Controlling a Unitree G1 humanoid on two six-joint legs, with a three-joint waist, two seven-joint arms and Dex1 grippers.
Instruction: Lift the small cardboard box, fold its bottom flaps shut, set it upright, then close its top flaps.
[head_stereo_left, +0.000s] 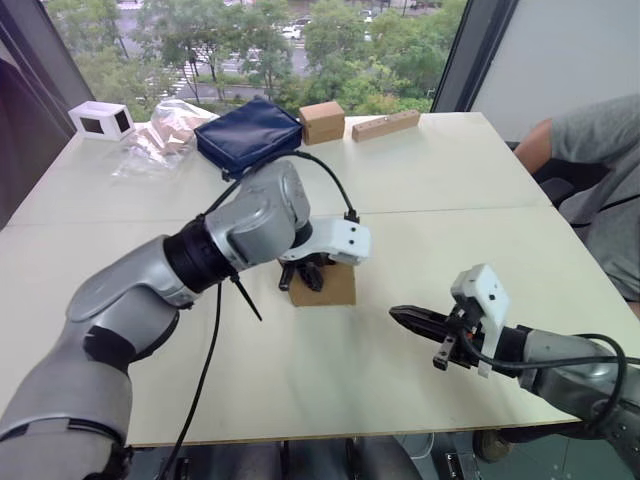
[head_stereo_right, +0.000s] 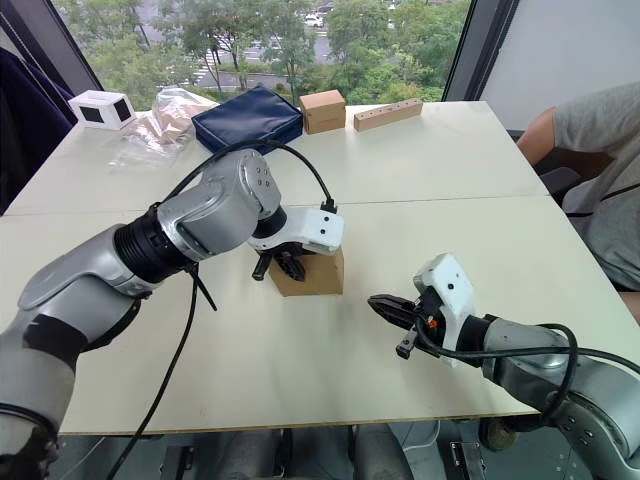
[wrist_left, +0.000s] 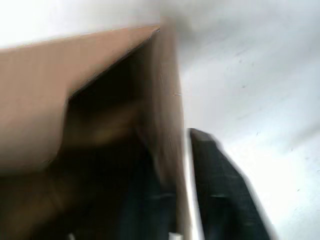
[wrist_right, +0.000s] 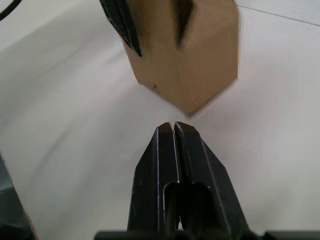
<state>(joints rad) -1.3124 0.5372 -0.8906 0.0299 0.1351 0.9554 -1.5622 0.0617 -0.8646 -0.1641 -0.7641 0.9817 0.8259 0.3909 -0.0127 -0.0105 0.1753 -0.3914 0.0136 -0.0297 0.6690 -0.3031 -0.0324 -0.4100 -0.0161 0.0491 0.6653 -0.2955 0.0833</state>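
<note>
Head views, foreground: right gripper (head_stereo_right: 385, 308), black fingers pressed together to a point, empty, low over the table (head_stereo_right: 450, 190), aimed toward the box, near it but apart. Mid-table: small cardboard box (head_stereo_right: 318, 275), resting on the surface, left gripper (head_stereo_right: 288, 264) down over its near-left upper edge, fingers straddling a wall. Far edge: cube-shaped cardboard box (head_stereo_right: 323, 110), long tan bar (head_stereo_right: 386, 114), navy pouch (head_stereo_right: 248, 118), clear plastic bag (head_stereo_right: 165, 118), small white box (head_stereo_right: 100, 108). Right margin: seated person, grey sleeve (head_stereo_right: 600, 120).

Left wrist view: one cardboard wall on edge, one black finger (wrist_left: 220, 185) outside it, the other inside the dark hollow; narrow pinch on that single wall. Box interior open, top flaps not folded.

Right wrist view: paired fingertips (wrist_right: 172, 132) closed flush, nothing between; box corner just ahead, the other arm's two fingers (wrist_right: 122, 22) over its upper face.

Risk entries, judged:
- Pinch on one thin wall only; on lifting, likely swing or slip, wall possibly buckling.
- Grip off-centre; but box already upright on the table, bottom flaps shut, only the top flaps left to close.
- Closed right fingers used as a pusher: too firm a push could shove the light box across the table.
- Two grippers working close together at the same corner; possible finger collision.
</note>
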